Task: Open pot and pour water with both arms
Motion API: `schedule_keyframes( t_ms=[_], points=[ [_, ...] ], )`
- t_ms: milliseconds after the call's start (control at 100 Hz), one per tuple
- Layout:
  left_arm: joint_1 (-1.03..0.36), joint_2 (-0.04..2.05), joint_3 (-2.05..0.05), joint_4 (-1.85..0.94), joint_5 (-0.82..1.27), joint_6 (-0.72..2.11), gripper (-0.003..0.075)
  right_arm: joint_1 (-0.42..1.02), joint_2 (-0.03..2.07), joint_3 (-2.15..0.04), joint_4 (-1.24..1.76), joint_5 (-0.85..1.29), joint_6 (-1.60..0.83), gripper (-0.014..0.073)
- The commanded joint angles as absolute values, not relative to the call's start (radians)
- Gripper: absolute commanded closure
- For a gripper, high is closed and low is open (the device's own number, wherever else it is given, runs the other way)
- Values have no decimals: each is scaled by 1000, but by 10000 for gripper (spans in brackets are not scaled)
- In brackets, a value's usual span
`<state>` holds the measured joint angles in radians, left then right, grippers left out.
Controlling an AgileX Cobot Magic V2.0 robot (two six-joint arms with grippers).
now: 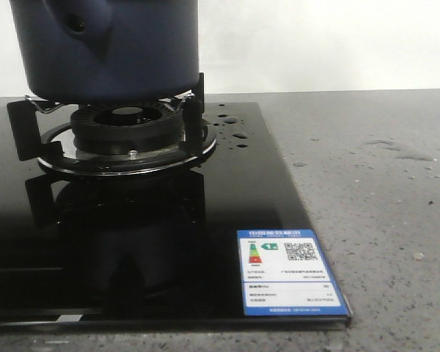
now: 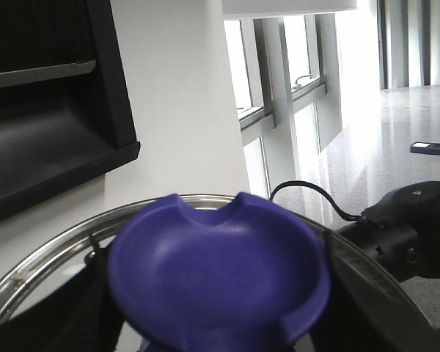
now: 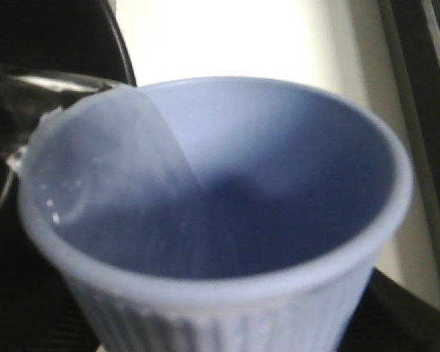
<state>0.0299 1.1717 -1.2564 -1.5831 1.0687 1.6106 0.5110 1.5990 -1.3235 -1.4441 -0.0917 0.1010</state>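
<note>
The pot (image 1: 106, 48) is a round, matte navy-blue vessel with a stubby side handle pierced by a round hole. It sits on the black metal pan supports of a gas burner (image 1: 125, 128) at the far left of the front view, its top cut off by the frame. The burner is ringed in dark cast metal with a shiny rim, set into a glossy black glass hob (image 1: 169, 249) that mirrors the pot. A blue-and-white energy label (image 1: 290, 273) is stuck to the hob's near right corner, and water droplets (image 1: 235, 128) bead on the glass just right of the burner. The hob lies in a speckled grey stone counter (image 1: 381, 220) with faint wet patches.

In the left wrist view, a blurred, dished purple-blue knob (image 2: 216, 275) fills the foreground over a shiny metal lid rim (image 2: 51, 253); the left gripper's black fingers show on either side of it.

In the right wrist view, a light blue ribbed cup (image 3: 220, 220) is tilted, and a clear sheet of water (image 3: 132, 147) runs over its rim. The right gripper's fingers are hidden, so their state cannot be told.
</note>
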Motion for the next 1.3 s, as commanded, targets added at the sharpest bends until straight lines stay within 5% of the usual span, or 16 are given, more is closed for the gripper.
schedule_keyframes(
  t_ms=[0, 560, 1020, 1290],
  points=[
    [31, 1146, -1296, -1683, 1061, 1605, 450, 510, 1568, -1389, -1485, -93, 97, 290],
    [29, 1146, -1296, -1683, 1067, 1605, 450, 510, 1643, -1594, -1840, 40, 97, 290],
    [29, 1146, -1296, -1677, 1067, 1605, 450, 510, 1643, -1611, -1843, -26, -73, 295],
    [29, 1146, -1296, -1666, 1067, 1605, 450, 510, 1654, -1602, -1654, -14, 260, 295]
  ],
)
